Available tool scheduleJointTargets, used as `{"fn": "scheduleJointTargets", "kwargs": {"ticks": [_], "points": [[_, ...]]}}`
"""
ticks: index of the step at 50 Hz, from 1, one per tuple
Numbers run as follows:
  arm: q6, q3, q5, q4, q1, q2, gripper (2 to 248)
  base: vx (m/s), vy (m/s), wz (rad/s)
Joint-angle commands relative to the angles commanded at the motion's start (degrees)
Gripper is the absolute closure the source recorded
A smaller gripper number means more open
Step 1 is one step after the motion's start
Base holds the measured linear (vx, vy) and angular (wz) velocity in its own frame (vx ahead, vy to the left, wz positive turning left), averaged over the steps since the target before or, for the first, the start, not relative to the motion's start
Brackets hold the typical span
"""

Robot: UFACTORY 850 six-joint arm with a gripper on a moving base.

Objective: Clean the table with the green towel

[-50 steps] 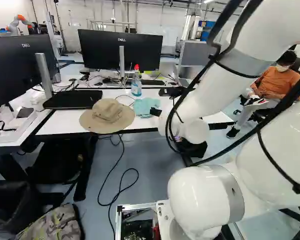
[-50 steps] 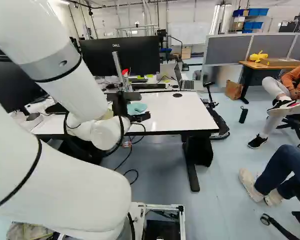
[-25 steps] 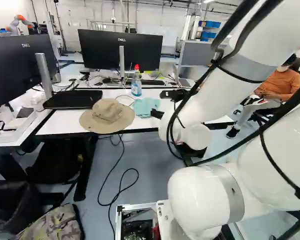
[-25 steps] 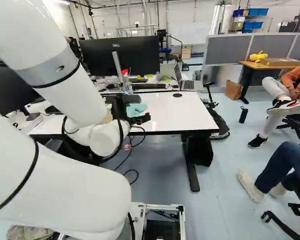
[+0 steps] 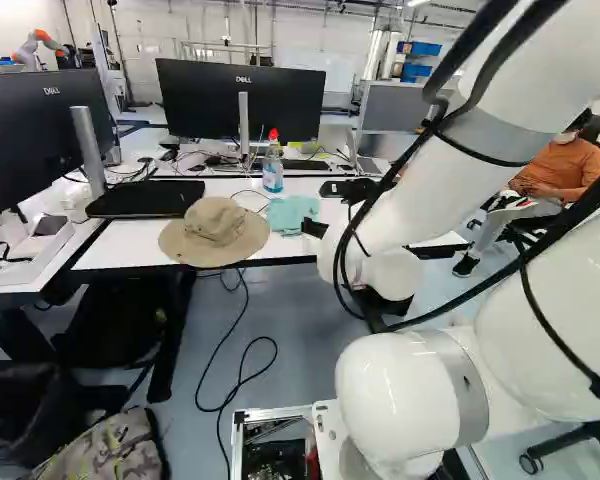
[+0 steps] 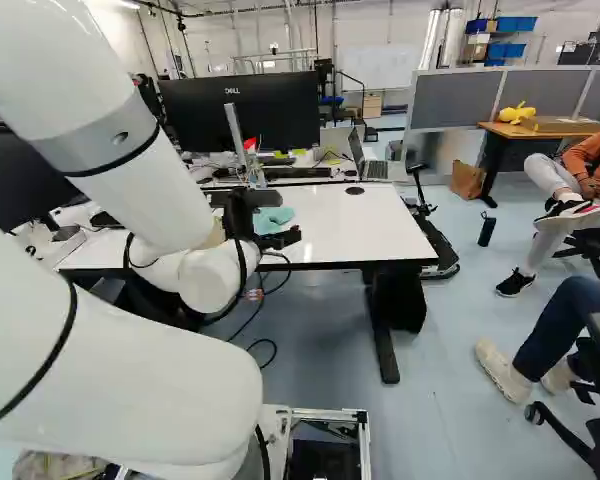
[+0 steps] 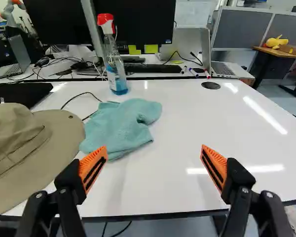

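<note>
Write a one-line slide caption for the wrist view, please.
Open claw near a crumpled teal towel, tan hat and spray bottle on a white table.

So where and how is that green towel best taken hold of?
Pinch the towel by its bunched middle, probably from above: it lies crumpled, with raised folds to close on. I'd bring the open tool over from the side away from the hat, whose brim lies close beside it.

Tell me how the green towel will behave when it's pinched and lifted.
The green towel will probably be floppy: it lies in soft, rounded folds, so its ends would likely droop. It looks light for its size, being loosely heaped cloth. Pushed, it may slide or bunch, since the tabletop looks glossy and smooth.
</note>
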Motion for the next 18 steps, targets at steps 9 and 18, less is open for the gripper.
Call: {"fn": "scheduleJointTargets", "kwargs": {"ticks": [9,18], "points": [[0.0,0.0,0.0,0.0,0.0,0.0,3,0.0,0.0,0.0],[0.0,0.0,0.0,0.0,0.0,0.0,3,0.0,0.0,0.0]]}}
